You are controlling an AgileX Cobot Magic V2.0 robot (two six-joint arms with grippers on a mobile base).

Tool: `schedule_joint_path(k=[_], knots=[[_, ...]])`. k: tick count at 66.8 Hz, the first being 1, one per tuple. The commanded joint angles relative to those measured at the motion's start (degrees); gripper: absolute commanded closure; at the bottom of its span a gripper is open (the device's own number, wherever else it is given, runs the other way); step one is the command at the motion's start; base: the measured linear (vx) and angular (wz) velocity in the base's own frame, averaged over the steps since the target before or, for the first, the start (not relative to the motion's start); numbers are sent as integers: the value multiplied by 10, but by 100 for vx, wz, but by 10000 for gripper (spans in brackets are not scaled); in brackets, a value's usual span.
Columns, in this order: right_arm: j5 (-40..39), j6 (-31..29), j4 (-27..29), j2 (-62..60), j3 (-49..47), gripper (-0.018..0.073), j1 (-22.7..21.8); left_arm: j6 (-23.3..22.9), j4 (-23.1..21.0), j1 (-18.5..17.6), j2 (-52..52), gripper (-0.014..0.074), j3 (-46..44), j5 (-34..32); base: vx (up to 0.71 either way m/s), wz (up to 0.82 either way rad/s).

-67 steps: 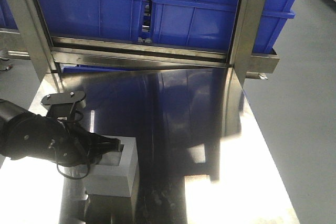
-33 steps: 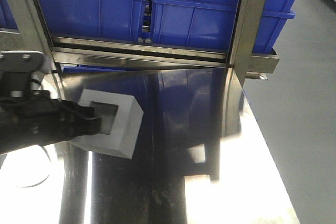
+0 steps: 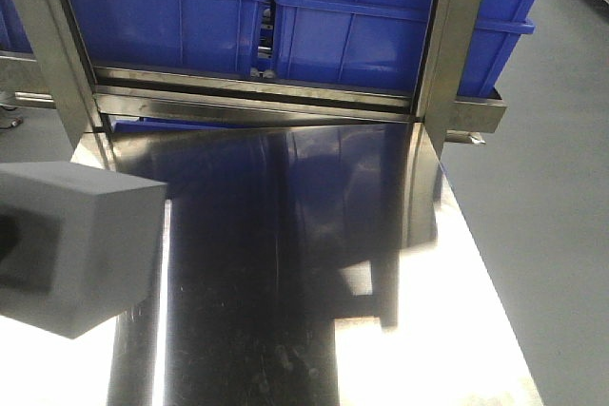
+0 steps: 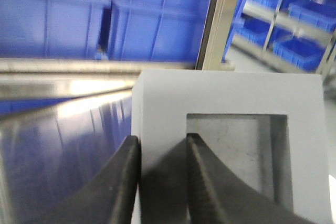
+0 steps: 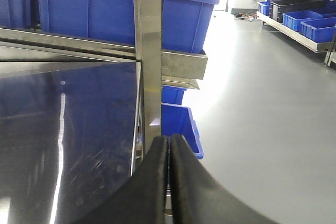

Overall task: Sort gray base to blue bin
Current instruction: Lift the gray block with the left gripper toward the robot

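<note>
The gray base [image 3: 81, 244] hangs in the air close to the front camera at the far left, above the steel table [image 3: 285, 273]. In the left wrist view the gray base [image 4: 226, 98] shows its square recessed window. My left gripper [image 4: 161, 144] is shut on the wall between the block's outer side and that window. The block hides this gripper in the front view. Several blue bins stand on the rack behind the table: one [image 3: 171, 26] holding red stuff, others on either side of it. My right gripper [image 5: 169, 140] is shut on nothing at the table's right edge.
A steel rail [image 3: 257, 102] and two upright steel posts [image 3: 447, 45] stand between the table and the bins. A smaller blue bin [image 5: 178, 121] sits low beside the table's right side. Shelves with more blue bins [image 5: 310, 22] line the far right, across grey floor.
The gray base has gone from resting on the table to hanging high, closer to the camera and further left. The left arm has dropped out of the front view.
</note>
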Motion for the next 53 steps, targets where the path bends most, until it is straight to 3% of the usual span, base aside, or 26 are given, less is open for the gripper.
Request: schedule_joint_path(k=[1, 17, 53], knots=[[-45, -7, -5, -4, 3, 564, -4, -2, 21, -5, -58, 603, 17, -68, 0, 0], [-45, -7, -5, -4, 3, 564, -4, -2, 24, -5, -148, 603, 93, -89, 0, 0], [-47, -7, -5, -4, 3, 564, -4, -3, 18, -5, -148, 603, 95, -88, 0, 0]])
